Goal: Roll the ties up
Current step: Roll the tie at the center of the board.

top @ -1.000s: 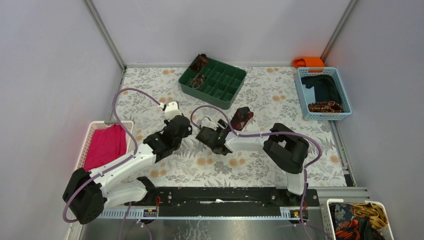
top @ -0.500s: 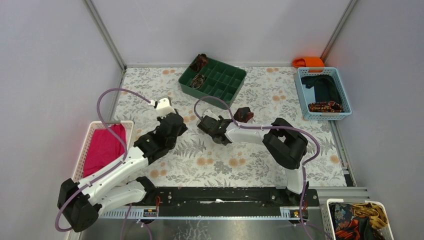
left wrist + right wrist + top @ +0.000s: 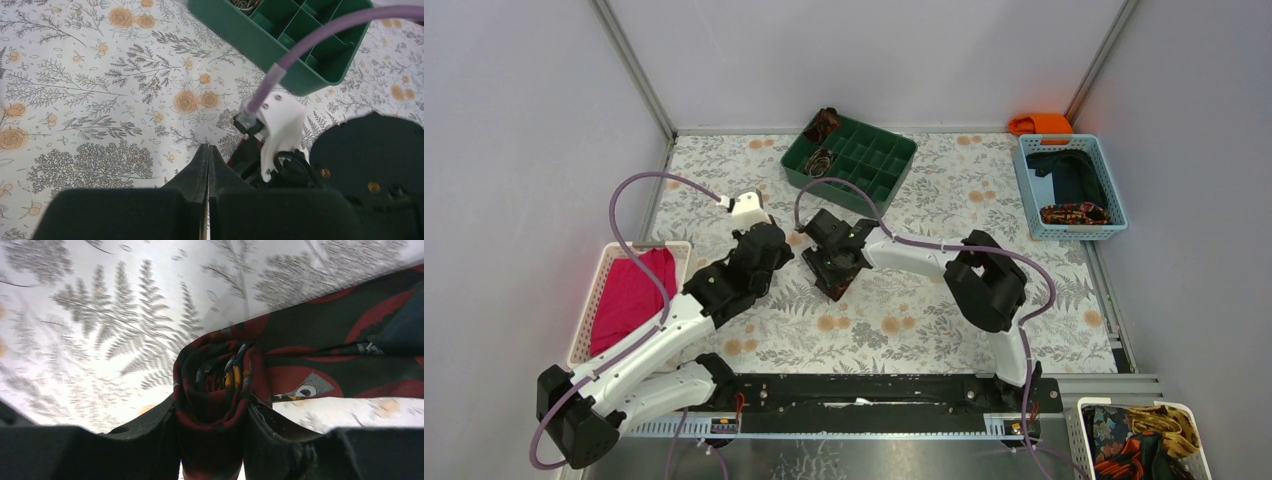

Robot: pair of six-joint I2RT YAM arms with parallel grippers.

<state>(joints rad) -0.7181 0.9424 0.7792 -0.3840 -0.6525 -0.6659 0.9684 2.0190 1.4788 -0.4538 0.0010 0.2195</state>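
Right wrist view: right gripper [image 3: 210, 412] is pinching the tie [image 3: 216, 377] at its rolled coil between part-closed fingers [image 3: 145, 432]; unrolled tail is running ahead-right; left gripper [image 3: 207, 167] is sitting shut, empty.

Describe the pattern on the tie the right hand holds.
Tie: dark with maroon-red shapes, yellow flecks; clearest in right wrist view.

The left gripper [image 3: 207, 150] hangs over the floral tablecloth [image 3: 100, 100], its jaws pressed together. Just beside it is the right arm's white wrist housing [image 3: 280, 125], trailing a purple cable [image 3: 320, 32]. The green divided tray [image 3: 240, 40] lies beyond.
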